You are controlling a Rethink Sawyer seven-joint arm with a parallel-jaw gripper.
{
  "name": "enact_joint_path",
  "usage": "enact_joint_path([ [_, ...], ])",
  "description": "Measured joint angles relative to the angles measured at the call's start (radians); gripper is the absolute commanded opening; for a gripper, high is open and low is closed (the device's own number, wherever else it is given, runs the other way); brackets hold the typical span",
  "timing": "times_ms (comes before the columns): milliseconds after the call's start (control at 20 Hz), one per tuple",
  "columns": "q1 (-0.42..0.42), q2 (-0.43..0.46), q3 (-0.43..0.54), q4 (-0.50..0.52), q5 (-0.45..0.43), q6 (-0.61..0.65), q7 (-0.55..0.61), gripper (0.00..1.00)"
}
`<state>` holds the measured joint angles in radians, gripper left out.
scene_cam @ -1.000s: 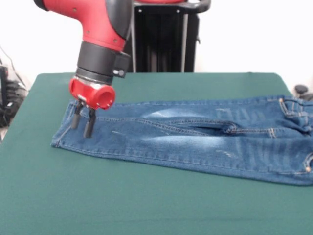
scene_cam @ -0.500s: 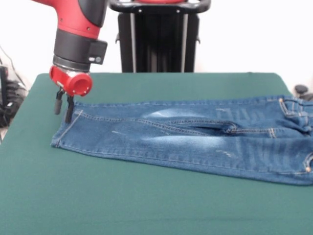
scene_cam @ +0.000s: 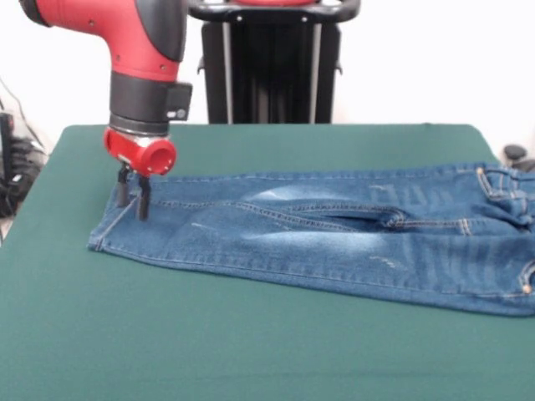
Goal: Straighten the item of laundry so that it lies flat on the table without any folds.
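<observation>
Shifted back toward hem corner of small faded blue denim jeans, red-and-black end effector hovers, fingers fully parted, empty; jeans lie nearly flat across dark green felt desk, likely positioning for final tug.

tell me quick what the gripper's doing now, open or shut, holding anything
Gripper: fully open, holding nothing, fingertips down at the hem end of the jeans.
</observation>
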<state>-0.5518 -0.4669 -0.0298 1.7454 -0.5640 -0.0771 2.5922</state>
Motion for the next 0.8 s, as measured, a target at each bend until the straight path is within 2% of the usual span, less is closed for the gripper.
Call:
enact_joint_path([
  [800,0.078,-0.01,0.016,0.006,0.0,0.0,0.0,1.0],
])
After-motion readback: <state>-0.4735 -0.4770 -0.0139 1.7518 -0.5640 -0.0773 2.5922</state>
